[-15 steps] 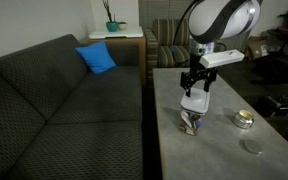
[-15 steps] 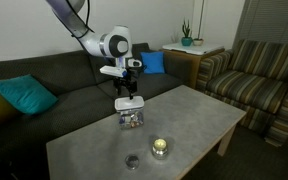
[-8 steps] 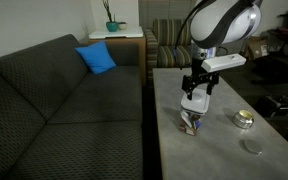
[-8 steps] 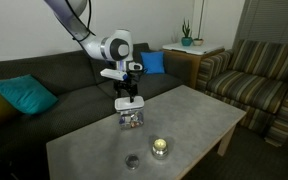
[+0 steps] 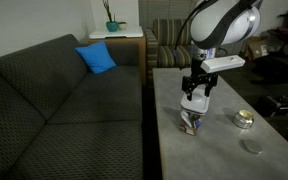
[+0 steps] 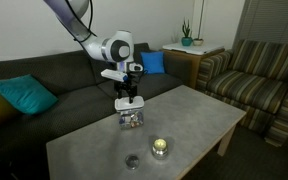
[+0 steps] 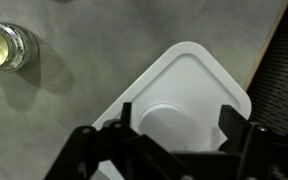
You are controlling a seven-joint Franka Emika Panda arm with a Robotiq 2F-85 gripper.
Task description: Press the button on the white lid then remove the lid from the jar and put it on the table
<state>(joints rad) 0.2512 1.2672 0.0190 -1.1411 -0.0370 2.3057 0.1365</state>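
The white lid (image 5: 194, 103) (image 6: 127, 103) appears to sit on the jar (image 5: 191, 123) (image 6: 131, 119), which stands near the table's (image 5: 219, 155) (image 6: 189, 115) sofa-side edge. My gripper (image 5: 195, 94) (image 6: 128, 94) is directly above it, pointing down. In the wrist view the lid (image 7: 199, 75) fills the middle and hides the jar. The gripper (image 7: 179, 118) is open, its two dark fingers (image 7: 127, 116) standing either side of the lid's round raised button (image 7: 174, 122), right at the lid's top. Nothing is pinched between them.
A round metallic tin (image 5: 244, 119) (image 6: 160, 147) (image 7: 4, 45) and a small grey disc (image 5: 252, 146) (image 6: 132, 160) lie further along the table. The dark sofa (image 5: 64, 100) (image 6: 44, 85) runs close beside the table edge; a striped armchair (image 6: 254, 75) stands at its end.
The arm's wrist has shifted slightly above the jar. The lid and jar stand where they were.
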